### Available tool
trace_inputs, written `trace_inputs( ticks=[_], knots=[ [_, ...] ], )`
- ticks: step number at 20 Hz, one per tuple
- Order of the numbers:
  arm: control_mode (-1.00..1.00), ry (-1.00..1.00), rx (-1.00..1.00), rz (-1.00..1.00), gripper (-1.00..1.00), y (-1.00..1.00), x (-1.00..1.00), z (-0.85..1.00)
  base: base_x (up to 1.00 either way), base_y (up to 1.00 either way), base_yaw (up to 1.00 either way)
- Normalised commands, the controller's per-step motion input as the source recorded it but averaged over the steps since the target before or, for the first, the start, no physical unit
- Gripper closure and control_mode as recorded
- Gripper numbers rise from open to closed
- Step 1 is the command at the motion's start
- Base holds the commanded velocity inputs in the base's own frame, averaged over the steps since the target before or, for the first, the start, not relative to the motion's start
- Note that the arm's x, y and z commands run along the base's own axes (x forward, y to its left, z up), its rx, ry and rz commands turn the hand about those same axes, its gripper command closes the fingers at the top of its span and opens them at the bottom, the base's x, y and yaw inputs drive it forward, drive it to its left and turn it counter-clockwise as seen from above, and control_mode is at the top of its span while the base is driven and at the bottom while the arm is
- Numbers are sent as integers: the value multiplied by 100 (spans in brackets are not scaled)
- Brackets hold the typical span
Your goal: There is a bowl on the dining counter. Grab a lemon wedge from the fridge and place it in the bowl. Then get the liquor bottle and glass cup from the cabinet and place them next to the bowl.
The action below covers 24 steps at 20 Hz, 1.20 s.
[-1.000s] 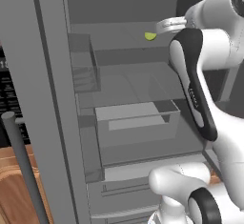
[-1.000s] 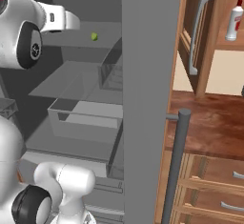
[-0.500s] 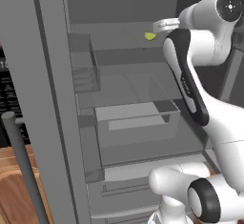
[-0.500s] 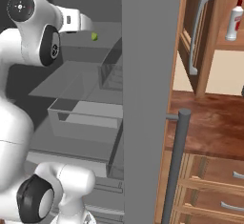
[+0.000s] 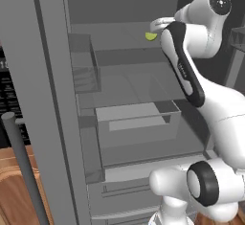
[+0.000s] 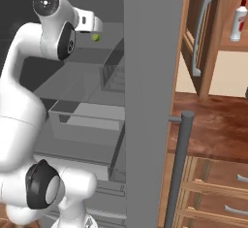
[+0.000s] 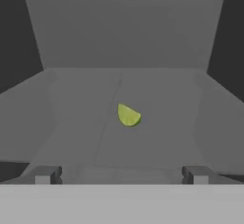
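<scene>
lemon wedge (image 7: 128, 115): on fridge (image 5: 52, 99) upper shelf, apart from walls, ahead of tool | tool (image 7: 119, 174): spread wide, empty | handling: likely light, soft, slick rind; pinch across flat cut faces, gently

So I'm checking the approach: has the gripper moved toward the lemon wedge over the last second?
Yes. In the left base view the gripper has advanced left along the fridge shelf, closing on the lemon wedge.
</scene>
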Motion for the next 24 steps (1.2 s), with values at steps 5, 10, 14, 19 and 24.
trace_inputs(
  ticks=[5, 10, 14, 19, 24],
  knots=[
    [-100, 7, 3, 9, -100, -11, 45, -13, 0, 0, 0],
    [-100, 1, 0, 7, -100, 0, 43, -11, 0, 0, 0],
    [-100, 0, 0, 4, -100, 0, 42, -10, 0, 0, 0],
    [-100, 0, 0, 3, -100, 0, 40, -13, 0, 0, 0],
    [-100, 0, 0, 1, -100, 0, 40, -14, 0, 0, 0]
  ],
)
